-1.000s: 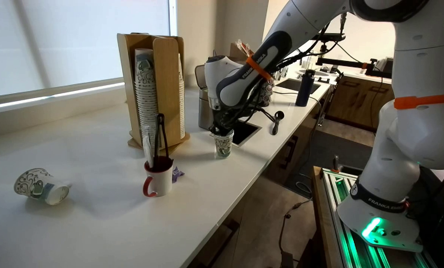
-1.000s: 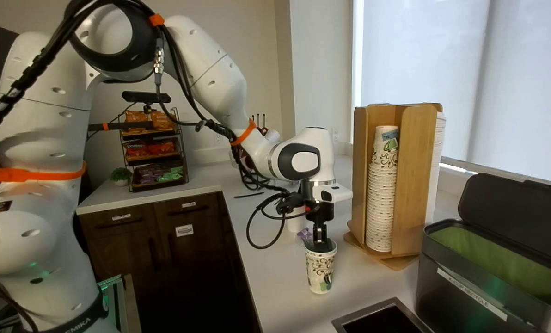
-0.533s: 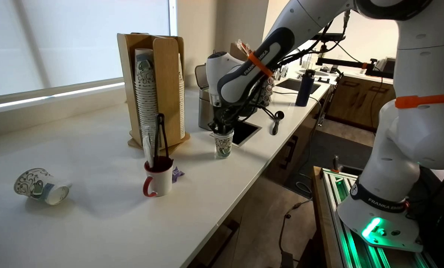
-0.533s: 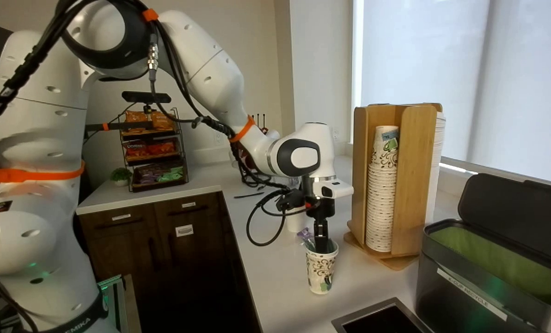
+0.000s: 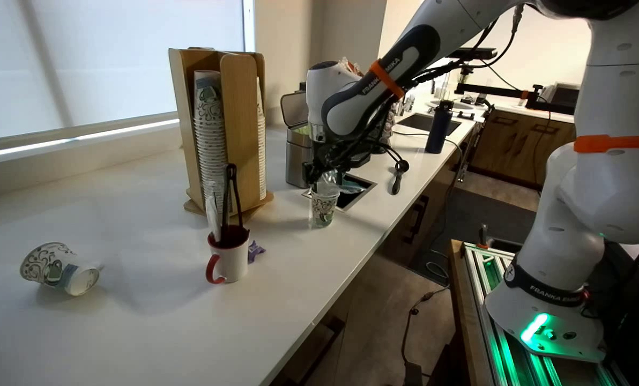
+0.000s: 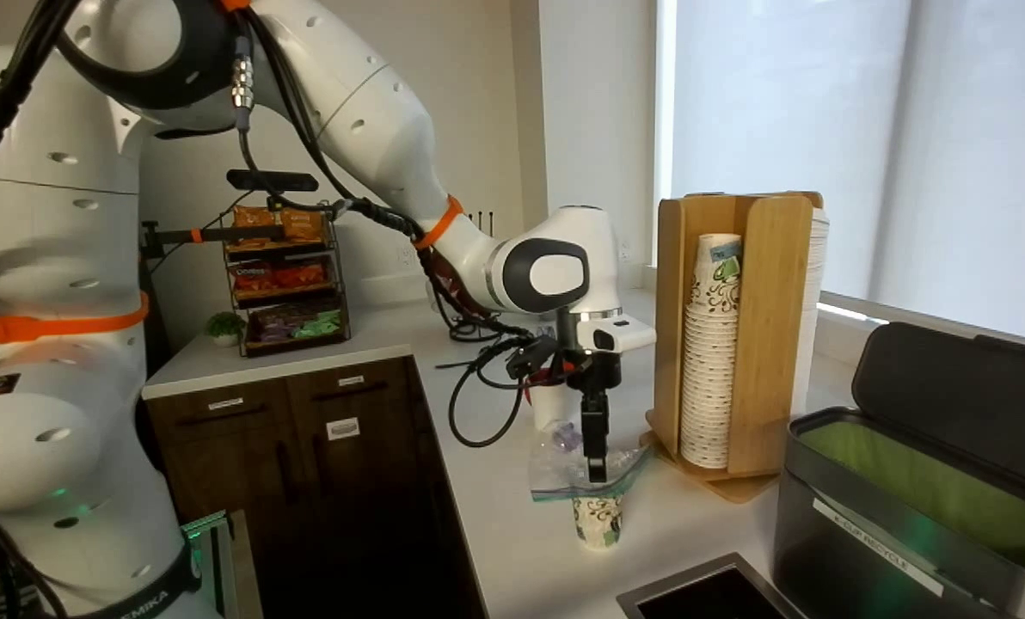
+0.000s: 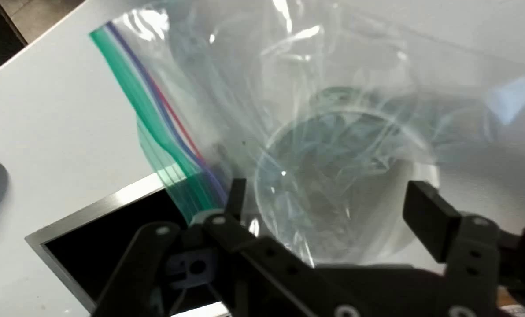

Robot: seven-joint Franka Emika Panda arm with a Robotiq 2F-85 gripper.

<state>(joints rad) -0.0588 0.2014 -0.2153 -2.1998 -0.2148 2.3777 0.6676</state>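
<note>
While a clear zip bag (image 7: 245,83) spreads across the mouth of an upright patterned paper cup (image 6: 598,523) on the white counter (image 5: 164,332), the black gripper (image 7: 330,200) hangs directly over the cup, close by the bag, its fingers (image 7: 432,220) standing wide apart and free of any grip; whether a fingertip brushes the film cannot be told; in the wrist view the bag's green seal (image 7: 152,123) reaches over a corner of the metal-framed opening (image 7: 108,205) set into the counter; the arm (image 6: 383,137) stands in a high arch, its elbow bent near the top of both exterior views, its forearm sloping down to a wrist that turns the gripper almost straight down; its base (image 5: 544,316), lit green, stands beside the counter; near the cup, a wooden cup holder (image 6: 770,344) is filled with stacked cups (image 6: 708,378); a gray bin (image 6: 856,516) labelled for K-cup recycling has its lid (image 6: 964,413) raised; farther off, in an exterior view, a white mug (image 5: 233,262) with a red handle stands beside a small purple object (image 5: 255,250); well apart, another paper cup (image 5: 59,268) lies on its side.
</note>
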